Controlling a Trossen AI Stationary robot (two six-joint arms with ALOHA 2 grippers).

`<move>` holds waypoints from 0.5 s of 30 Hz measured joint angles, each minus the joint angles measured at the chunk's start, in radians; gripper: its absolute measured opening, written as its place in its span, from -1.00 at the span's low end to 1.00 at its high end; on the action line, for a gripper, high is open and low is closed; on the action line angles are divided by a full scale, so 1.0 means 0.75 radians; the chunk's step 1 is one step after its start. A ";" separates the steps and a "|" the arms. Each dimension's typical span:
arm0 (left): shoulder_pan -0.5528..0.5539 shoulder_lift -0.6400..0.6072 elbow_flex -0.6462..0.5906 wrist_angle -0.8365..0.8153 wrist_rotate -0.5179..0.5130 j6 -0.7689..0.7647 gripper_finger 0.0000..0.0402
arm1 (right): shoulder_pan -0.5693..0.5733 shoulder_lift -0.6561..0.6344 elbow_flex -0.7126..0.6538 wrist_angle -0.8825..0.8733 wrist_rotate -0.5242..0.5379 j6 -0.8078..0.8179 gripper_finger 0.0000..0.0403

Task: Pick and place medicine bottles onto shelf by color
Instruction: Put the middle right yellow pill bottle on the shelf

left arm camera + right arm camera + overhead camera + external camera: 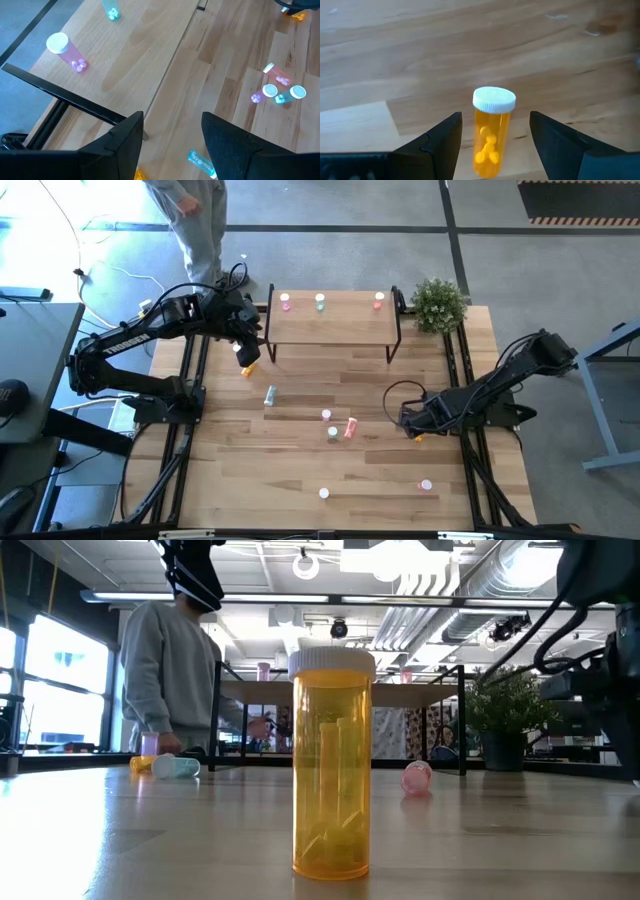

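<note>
Where things stood: while the right gripper sat low on the counter at centre right of the high view, its jaws stood wide apart, straddling an upright orange bottle without touching it.
Left gripper: the left gripper hung at upper left of the high view, just off the shelf's left end, parted and empty.
Shelf: three bottles stood along its far edge, a pink bottle, a green bottle and a red-pink one.
Loose bottles: a pale one lay on its side left of centre, a small cluster sat mid-counter, and two more stood near the bottom edge.
Risk, tipping: the orange bottle was tall and narrow, so an off-centre close would likely push one side first and knock it over.
Risk, rolling: once down, it would probably roll on the smooth boards.
Risk, shelf: a careless placement could topple the bottles already standing there.
Surface: pale plank-patterned wood, flat and bare between bottles, with a potted plant at the upper right corner.
Room: a person in grey stood behind the shelf, with bright windows at left and open ductwork overhead in the low view.
</note>
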 joint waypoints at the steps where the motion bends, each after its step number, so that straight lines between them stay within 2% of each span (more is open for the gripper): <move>1: 0.000 0.000 0.000 0.000 0.000 0.000 -0.04 | 0.000 0.000 -0.007 0.002 0.000 0.003 0.11; 10: 0.000 0.000 0.000 0.001 -0.005 0.000 -0.04 | 0.000 0.000 -0.060 0.093 0.000 0.025 0.10; 15: 0.000 0.000 0.000 0.005 -0.005 0.000 -0.04 | 0.000 0.001 -0.061 0.105 0.000 0.031 -0.06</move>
